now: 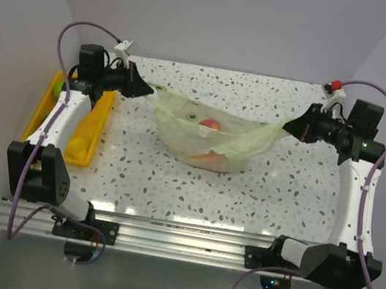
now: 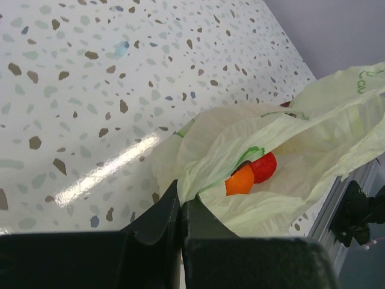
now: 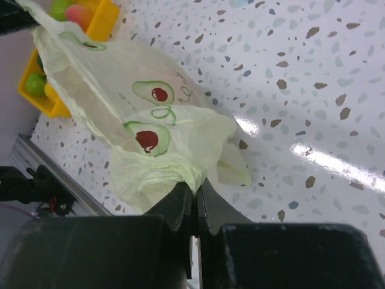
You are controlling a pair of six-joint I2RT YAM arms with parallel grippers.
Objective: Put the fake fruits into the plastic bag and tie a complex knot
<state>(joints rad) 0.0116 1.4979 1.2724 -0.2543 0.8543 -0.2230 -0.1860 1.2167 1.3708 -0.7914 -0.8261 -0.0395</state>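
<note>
Top external view: the plastic bag (image 1: 181,124) sits mid-desk, strung between both claws like a hammock. Its belly is down on the desk (image 1: 282,189), both top corners are lifted, and the mouth gapes upward. Some fake fruits (image 1: 210,124) are inside, showing through the opening and the thin plastic.

The left claw (image 1: 145,89) is at the bag's 10 o'clock, clamped tight on the left corner. The right claw (image 1: 290,125) is at the bag's 3 o'clock, clamped tight on the right corner, which is pulled into a thin strip.

The yellow tray (image 1: 37,112) lies at the desk's 9 o'clock edge, partly under the left arm (image 1: 73,106). It holds a green fruit (image 1: 57,88) at its far end and a yellow fruit (image 1: 75,146) at its near end.

Left wrist view: the fingertips meet with no gap, and the bag's rim is pinched between them. Beyond them the bag lies open, with a red fruit (image 2: 263,167) and an orange fruit (image 2: 240,182) touching each other inside.

Right wrist view: the fingertips are pressed together on a crumpled bunch of the bag. From there a taut sheet with avocado prints (image 3: 153,93) runs toward 11 o'clock. The tray is in that top-left corner, with more green and pink fruits in it.
</note>
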